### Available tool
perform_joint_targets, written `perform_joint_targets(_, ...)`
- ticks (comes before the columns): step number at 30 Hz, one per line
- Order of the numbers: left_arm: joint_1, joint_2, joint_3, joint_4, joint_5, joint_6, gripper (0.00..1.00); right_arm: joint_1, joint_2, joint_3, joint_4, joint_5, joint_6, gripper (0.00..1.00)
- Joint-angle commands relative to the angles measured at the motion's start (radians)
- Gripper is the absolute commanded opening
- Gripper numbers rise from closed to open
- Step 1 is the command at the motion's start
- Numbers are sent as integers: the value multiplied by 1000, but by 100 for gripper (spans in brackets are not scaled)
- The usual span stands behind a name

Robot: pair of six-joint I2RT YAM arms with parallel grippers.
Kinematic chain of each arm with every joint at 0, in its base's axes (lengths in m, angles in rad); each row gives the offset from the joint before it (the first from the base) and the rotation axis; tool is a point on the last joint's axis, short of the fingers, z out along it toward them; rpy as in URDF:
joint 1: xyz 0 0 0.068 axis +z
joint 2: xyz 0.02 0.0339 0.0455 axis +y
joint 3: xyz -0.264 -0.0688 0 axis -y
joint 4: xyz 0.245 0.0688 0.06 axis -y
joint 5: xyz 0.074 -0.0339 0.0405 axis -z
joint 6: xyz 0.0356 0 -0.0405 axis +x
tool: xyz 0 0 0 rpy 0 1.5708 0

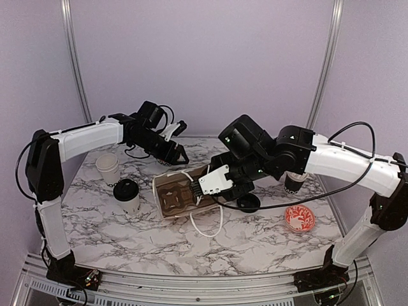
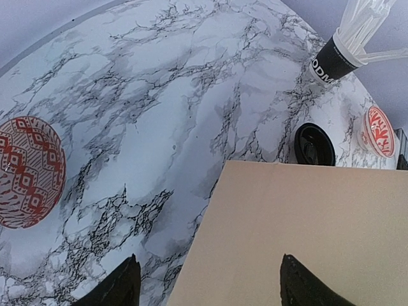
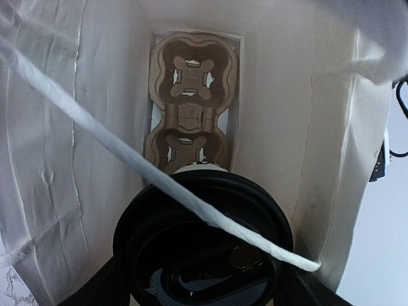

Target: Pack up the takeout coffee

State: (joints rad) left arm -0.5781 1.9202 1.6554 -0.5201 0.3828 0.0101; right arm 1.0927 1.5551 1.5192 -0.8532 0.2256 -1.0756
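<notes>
A brown paper bag lies on its side, mouth toward the right arm, with a cardboard cup carrier at its bottom. My right gripper is shut on a takeout coffee with a black lid, held inside the bag's mouth. One white bag handle crosses in front of the lid. My left gripper stands open over the bag's outer side, at its far end. A second lidded coffee and a lidless white cup stand on the table's left.
A loose black lid lies right of the bag. Behind the right arm stands a dark cup of white sticks. A red-patterned bowl sits front right, and another red bowl appears in the left wrist view. Walls close in the back.
</notes>
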Motion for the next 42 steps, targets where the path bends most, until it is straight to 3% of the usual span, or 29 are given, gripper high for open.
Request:
perform_joint_targets(1,-5,61,0,-13,-68,5,76,20,-17,1,30,17,-11,45)
perform_joint_targets(11,-46,102,-1,-23,-25,4,76,77,-125,-210,134,84,-69,43)
perform_joint_targets(23,-83,140,3,-42,48,15,73,78,-87,-212,247,95,-85,41)
perform_joint_targets(32,-110,131,-4,-42,112,3,73,78,-65,-157,124,43,-16,42)
perform_joint_targets(42,-155,120,-10,-41,138,-2,72,80,-93,-239,110,16,11,42)
